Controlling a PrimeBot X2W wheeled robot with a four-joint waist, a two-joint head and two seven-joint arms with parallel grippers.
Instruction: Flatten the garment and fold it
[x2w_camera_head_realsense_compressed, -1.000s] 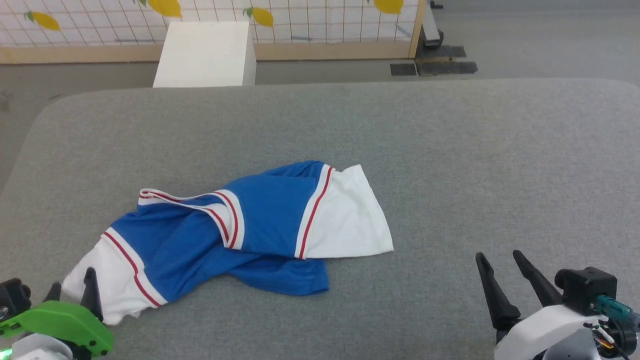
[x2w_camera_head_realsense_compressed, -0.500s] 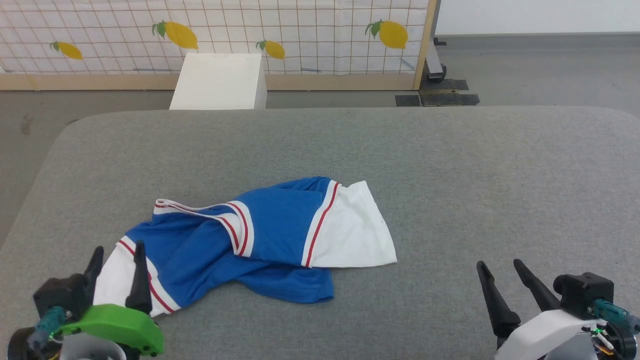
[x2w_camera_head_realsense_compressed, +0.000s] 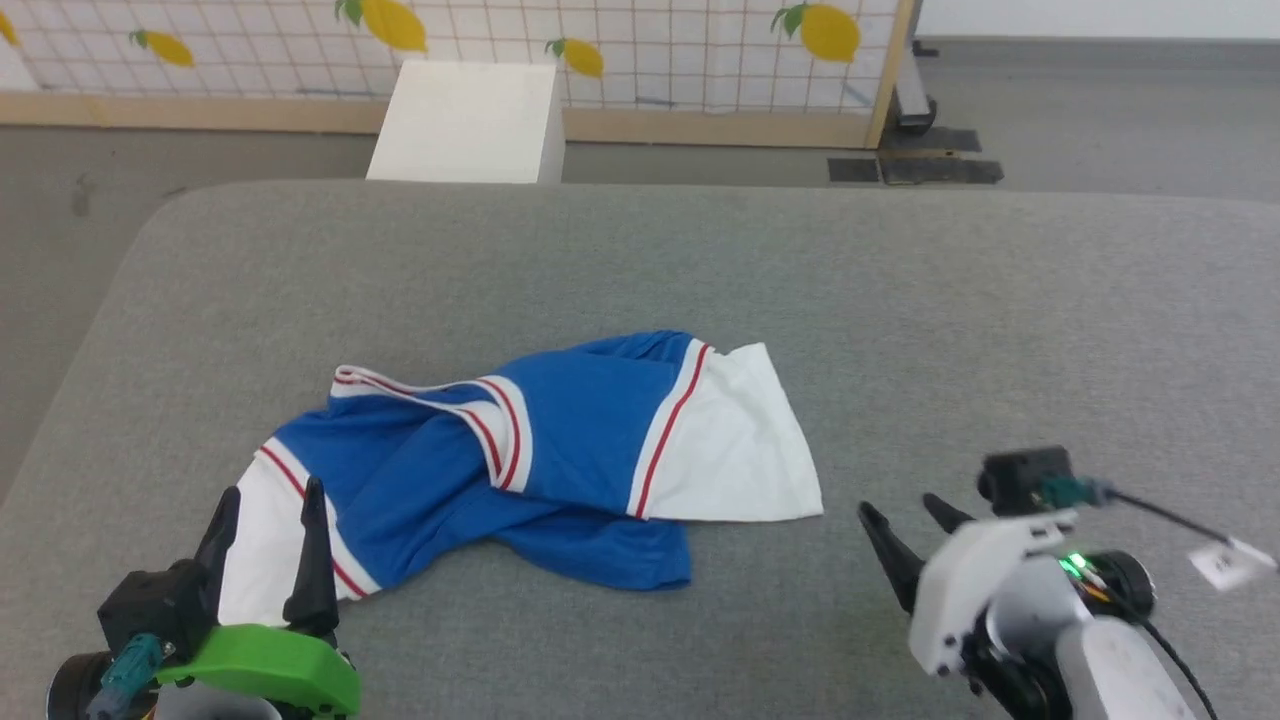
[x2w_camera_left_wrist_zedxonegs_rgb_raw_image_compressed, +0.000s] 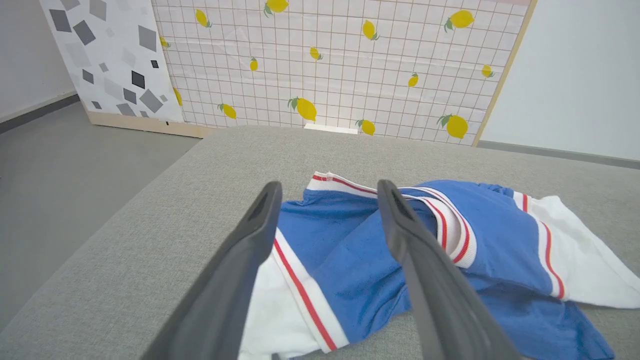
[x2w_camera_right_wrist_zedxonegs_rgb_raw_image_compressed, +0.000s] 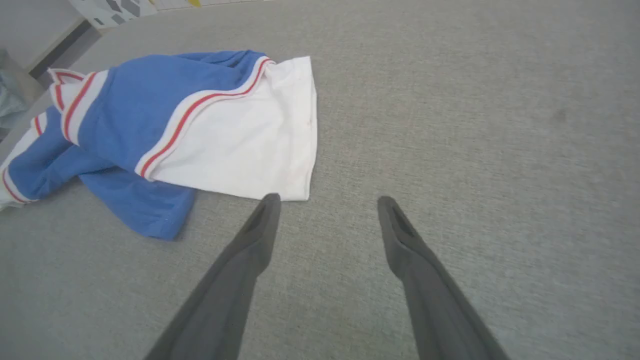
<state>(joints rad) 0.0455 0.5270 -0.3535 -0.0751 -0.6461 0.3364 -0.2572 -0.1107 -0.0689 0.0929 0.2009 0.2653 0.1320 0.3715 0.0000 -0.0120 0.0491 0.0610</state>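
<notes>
Softly crumpled blue-and-white jersey garment (x2w_camera_head_realsense_compressed: 560, 450)

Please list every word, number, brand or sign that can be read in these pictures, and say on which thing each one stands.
No text can be read in these pictures.
On the garment: no print shows, only blue cloth, white sleeves, striped trim.
On the small white tag, lower right of head view: too blurred to read.
On the lemon panel: pictures only, no words.
</notes>
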